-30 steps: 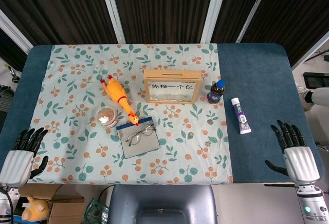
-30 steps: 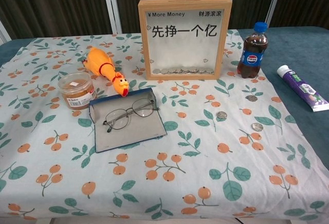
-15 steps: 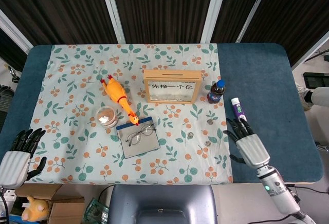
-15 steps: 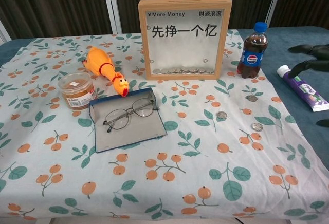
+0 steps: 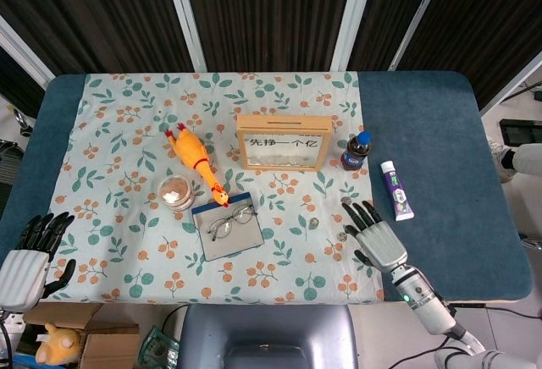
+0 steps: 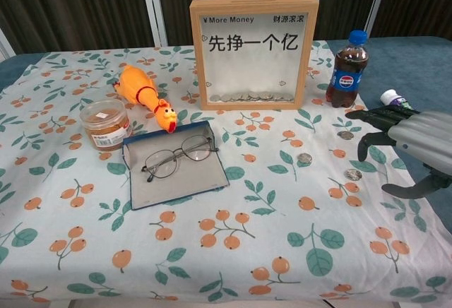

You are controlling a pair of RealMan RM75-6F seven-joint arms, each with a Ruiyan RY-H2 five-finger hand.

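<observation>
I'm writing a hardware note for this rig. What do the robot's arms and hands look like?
Both hands match: the right hand and the left hand each have a ribbed silver-white shell across the back, with black fingers and a black thumb. The right forearm is a silver-grey cylinder with a black band and a small green light. The left arm lies mostly outside both views. Cables are visible near the right arm.
</observation>
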